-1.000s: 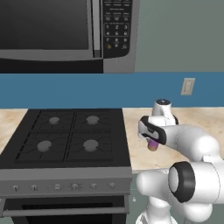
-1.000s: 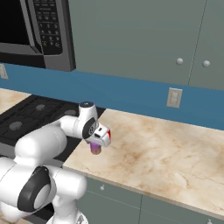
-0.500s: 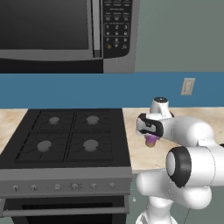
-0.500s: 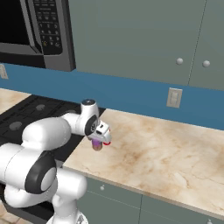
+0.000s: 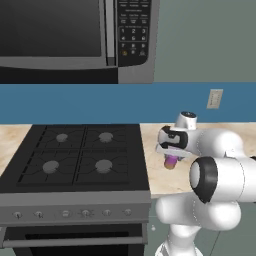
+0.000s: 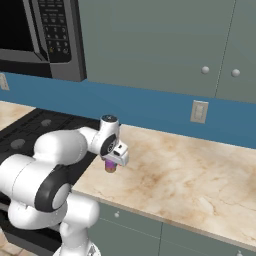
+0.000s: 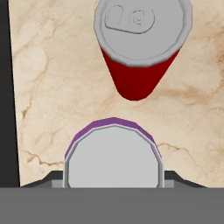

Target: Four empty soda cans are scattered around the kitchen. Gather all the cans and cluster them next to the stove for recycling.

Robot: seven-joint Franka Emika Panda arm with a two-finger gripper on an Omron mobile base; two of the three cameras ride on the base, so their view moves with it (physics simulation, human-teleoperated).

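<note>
My gripper is shut on a purple soda can, held upright low over the beige counter just right of the stove. The right base view shows the purple soda can under my gripper, close to the stove's edge. Looking down from the hand, its silvery top sits between my fingertips. A red soda can stands upright on the counter just beyond it. I cannot tell whether the purple can touches the counter.
A microwave hangs above the stove. The marble counter stretches right under grey-green cabinets, with a wall outlet on the blue backsplash. The stove's black edge runs along the left of the hand view.
The hand and the purple can have barely shifted. The arm's elbow has swung up and nearer the cameras behind them.
</note>
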